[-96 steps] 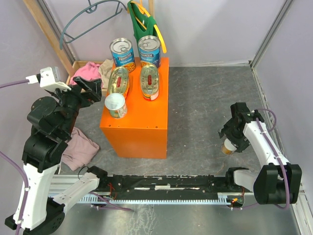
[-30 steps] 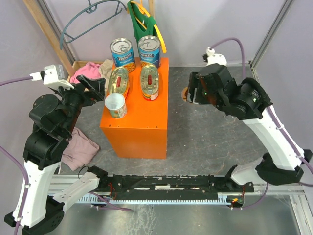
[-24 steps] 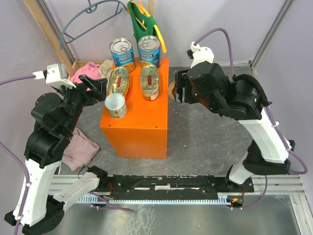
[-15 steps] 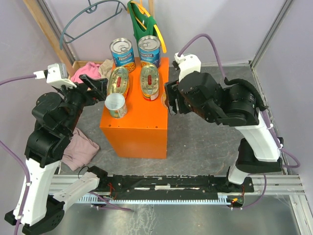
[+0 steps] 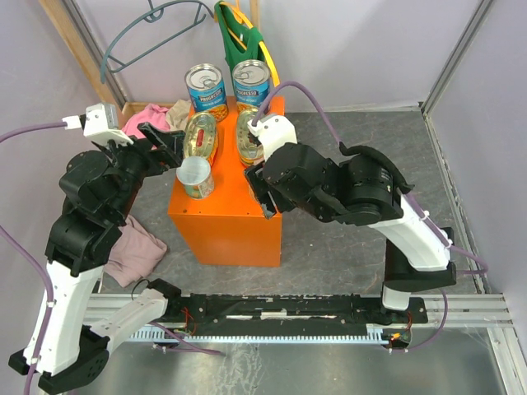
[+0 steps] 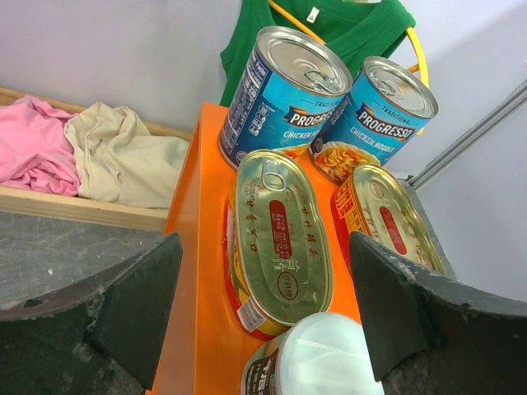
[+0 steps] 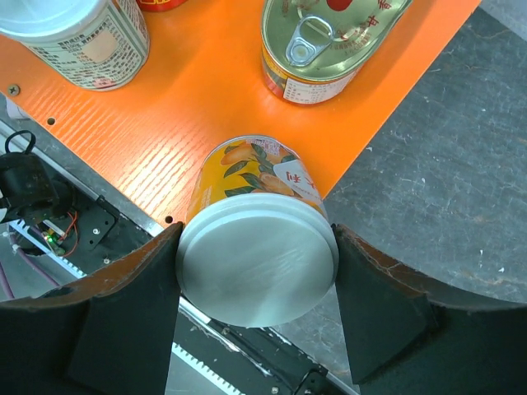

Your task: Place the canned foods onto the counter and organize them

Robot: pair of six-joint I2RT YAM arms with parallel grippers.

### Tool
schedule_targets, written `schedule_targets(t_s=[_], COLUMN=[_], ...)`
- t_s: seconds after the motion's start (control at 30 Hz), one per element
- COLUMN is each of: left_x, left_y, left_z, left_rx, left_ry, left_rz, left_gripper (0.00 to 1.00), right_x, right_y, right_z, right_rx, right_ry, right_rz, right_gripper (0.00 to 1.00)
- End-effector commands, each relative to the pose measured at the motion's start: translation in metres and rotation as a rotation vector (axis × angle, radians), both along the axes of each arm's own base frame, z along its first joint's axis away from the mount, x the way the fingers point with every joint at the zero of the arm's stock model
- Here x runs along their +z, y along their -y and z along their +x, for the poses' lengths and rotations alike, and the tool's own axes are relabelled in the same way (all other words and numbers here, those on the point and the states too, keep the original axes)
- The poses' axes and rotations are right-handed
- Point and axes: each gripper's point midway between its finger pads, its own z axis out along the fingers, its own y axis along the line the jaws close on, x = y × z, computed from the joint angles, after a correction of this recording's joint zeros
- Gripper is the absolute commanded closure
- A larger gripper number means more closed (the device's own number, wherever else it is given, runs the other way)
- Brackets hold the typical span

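Note:
The counter is an orange box (image 5: pixel 224 224). On it stand two tall blue cans (image 5: pixel 206 89) (image 5: pixel 251 84), two oval yellow-red tins (image 5: pixel 200 136) (image 5: pixel 249 138) and one small white-lidded can (image 5: pixel 195 177) at the front left. My right gripper (image 5: pixel 265 191) is shut on a second white-lidded can (image 7: pixel 257 257) with an orange label. It holds that can over the counter's front right edge (image 7: pixel 206 123). My left gripper (image 6: pixel 268 313) is open and empty, hovering at the counter's left side above the white-lidded can (image 6: pixel 317 362).
A wooden tray of pink and beige clothes (image 5: pixel 150 117) sits left of the counter. A green garment on a hanger (image 5: pixel 239 34) hangs behind it. A pink cloth (image 5: pixel 133 251) lies on the floor at the left. The arms' black rail (image 5: pixel 272 309) runs along the near edge.
My right arm has swung left from the right side of the table, carrying the can to the counter's front right edge. My left gripper has shifted slightly toward the counter.

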Motion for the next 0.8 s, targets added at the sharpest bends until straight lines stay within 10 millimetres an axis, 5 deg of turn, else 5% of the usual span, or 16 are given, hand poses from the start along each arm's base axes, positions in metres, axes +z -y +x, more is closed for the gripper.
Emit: schedule_targets(t_s=[0.0, 0.37, 0.77], left_x=[0.011, 0.008, 0.005], left_y=[0.004, 0.005, 0.009], left_z=[-0.004, -0.004, -0.001], left_rx=[-0.022, -0.024, -0.035], left_ry=[0.021, 0.018, 0.011], left_rz=[-0.048, -0.062, -0.069], left_gripper=[0.12, 0.12, 0.13], right_x=[0.02, 0.018, 0.009], right_y=[-0.002, -0.01, -0.016], right_z=[0.0, -0.001, 0.005], right_rx=[0.014, 0.049, 0.055], right_ry=[0.034, 0.032, 0.021], right_rz=[0.067, 0.059, 0.034], right_gripper=[0.99, 0.93, 0.62])
